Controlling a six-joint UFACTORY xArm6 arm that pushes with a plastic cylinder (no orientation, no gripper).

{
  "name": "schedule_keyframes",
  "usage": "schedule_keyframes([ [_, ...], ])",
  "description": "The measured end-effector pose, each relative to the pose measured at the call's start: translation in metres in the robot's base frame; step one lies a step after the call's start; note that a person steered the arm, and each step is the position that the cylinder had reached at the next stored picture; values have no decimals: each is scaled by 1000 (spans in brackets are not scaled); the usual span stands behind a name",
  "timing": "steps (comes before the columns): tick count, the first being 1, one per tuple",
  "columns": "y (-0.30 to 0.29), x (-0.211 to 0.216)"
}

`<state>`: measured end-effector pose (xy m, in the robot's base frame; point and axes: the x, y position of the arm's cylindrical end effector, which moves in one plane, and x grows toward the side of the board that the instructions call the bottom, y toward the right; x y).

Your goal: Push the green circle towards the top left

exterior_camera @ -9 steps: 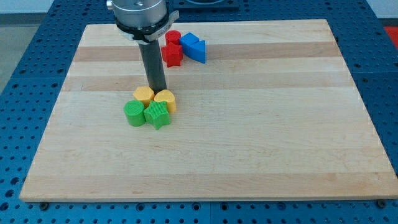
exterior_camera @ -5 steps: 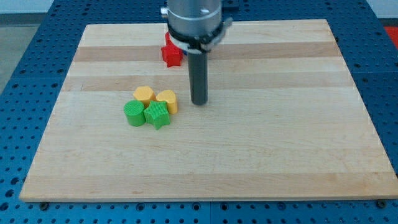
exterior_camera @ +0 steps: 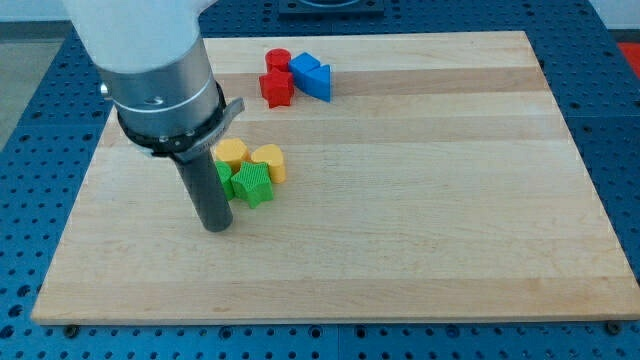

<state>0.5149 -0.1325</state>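
Note:
The green circle (exterior_camera: 222,173) lies left of centre on the wooden board, mostly hidden behind my rod; only a sliver shows. It touches a green star block (exterior_camera: 253,185) on its right. A yellow hexagonal block (exterior_camera: 231,152) and a yellow heart block (exterior_camera: 267,160) sit just above them. My tip (exterior_camera: 216,228) rests on the board just below the green circle, slightly to its left, at the cluster's lower left.
A red cylinder (exterior_camera: 277,60), a red star block (exterior_camera: 276,88) and two blue blocks (exterior_camera: 311,75) stand together near the board's top edge. The board (exterior_camera: 450,200) lies on a blue perforated table (exterior_camera: 25,120).
My tip has swung from above the yellow blocks to their right side, then round to the lower left of the green circle. The blocks have not visibly moved.

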Motion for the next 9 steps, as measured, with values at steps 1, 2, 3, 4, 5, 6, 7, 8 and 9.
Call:
schedule_keyframes([
  [1,-1,-17],
  [2,-7,-38],
  [3,-7,-49],
  [4,-10,-74],
  [5,-39,-100],
  [6,-63,-128],
  [7,-65,-147],
  [8,-63,-158],
  [9,-57,-174],
])
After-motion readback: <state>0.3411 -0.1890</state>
